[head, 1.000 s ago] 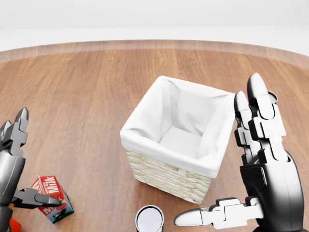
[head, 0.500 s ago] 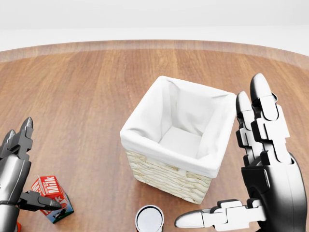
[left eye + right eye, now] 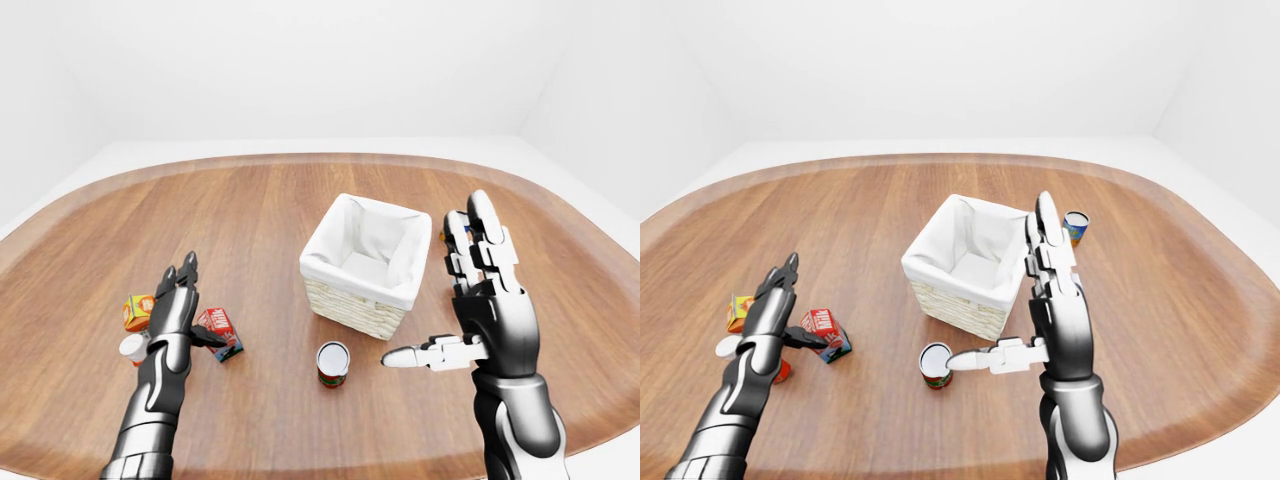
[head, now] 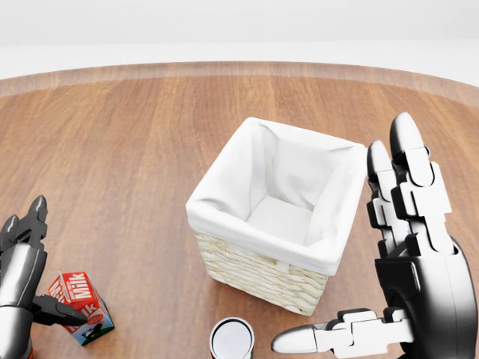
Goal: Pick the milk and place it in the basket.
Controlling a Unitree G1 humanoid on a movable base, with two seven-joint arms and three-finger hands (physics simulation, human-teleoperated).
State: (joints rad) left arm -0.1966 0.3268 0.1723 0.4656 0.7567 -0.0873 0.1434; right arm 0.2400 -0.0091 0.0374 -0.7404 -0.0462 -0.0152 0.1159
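The milk carton (image 4: 81, 305) is red with white "Milk" lettering and lies tilted on the wooden table at the head view's lower left. My left hand (image 3: 200, 306) is open just left of it, fingers pointing up and thumb tip reaching the carton's near side. The basket (image 4: 253, 271) is wicker with a white cloth lining and stands empty at the middle. My right hand (image 3: 436, 286) is open and empty to the basket's right, fingers upright and thumb stretched left.
A tin can (image 4: 232, 339) stands below the basket, between my hands. An orange carton (image 3: 138, 311) and a white round container (image 3: 133, 347) sit left of my left hand. Another can (image 3: 1074, 226) stands beyond the basket at the right.
My left hand has sunk toward the head view's bottom edge, its thumb staying by the milk carton. My right hand has barely moved. The milk and basket have not moved.
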